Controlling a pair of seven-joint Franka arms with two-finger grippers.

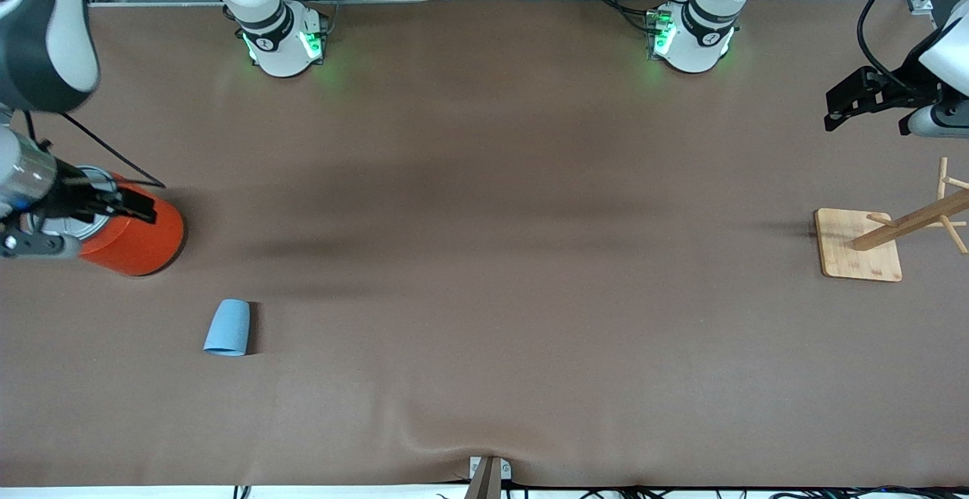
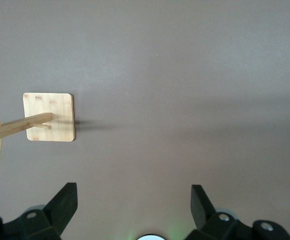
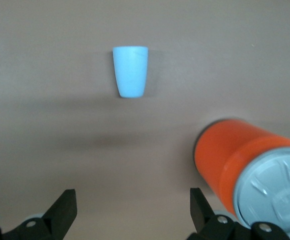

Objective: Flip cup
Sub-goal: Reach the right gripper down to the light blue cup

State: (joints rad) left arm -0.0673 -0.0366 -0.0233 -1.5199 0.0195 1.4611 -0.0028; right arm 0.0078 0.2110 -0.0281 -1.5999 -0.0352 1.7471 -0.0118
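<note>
The light-blue cup (image 1: pixel 226 327) rests on the brown table toward the right arm's end, nearer to the front camera than the orange canister. Its wide end points toward the front camera, its narrow closed end away, and no dark inside shows. It also shows in the right wrist view (image 3: pixel 130 71). My right gripper (image 1: pixel 136 207) hangs open and empty over the canister, apart from the cup; its jaws show wide apart in the right wrist view (image 3: pixel 133 202). My left gripper (image 1: pixel 867 124) waits open and empty in the air at the left arm's end (image 2: pixel 134 200).
An orange canister with grey lid (image 1: pixel 136 238) stands under the right gripper (image 3: pixel 245 170). A wooden rack on a square base (image 1: pixel 859 245) stands at the left arm's end (image 2: pixel 50 117). The robot bases stand along the table's edge farthest from the front camera.
</note>
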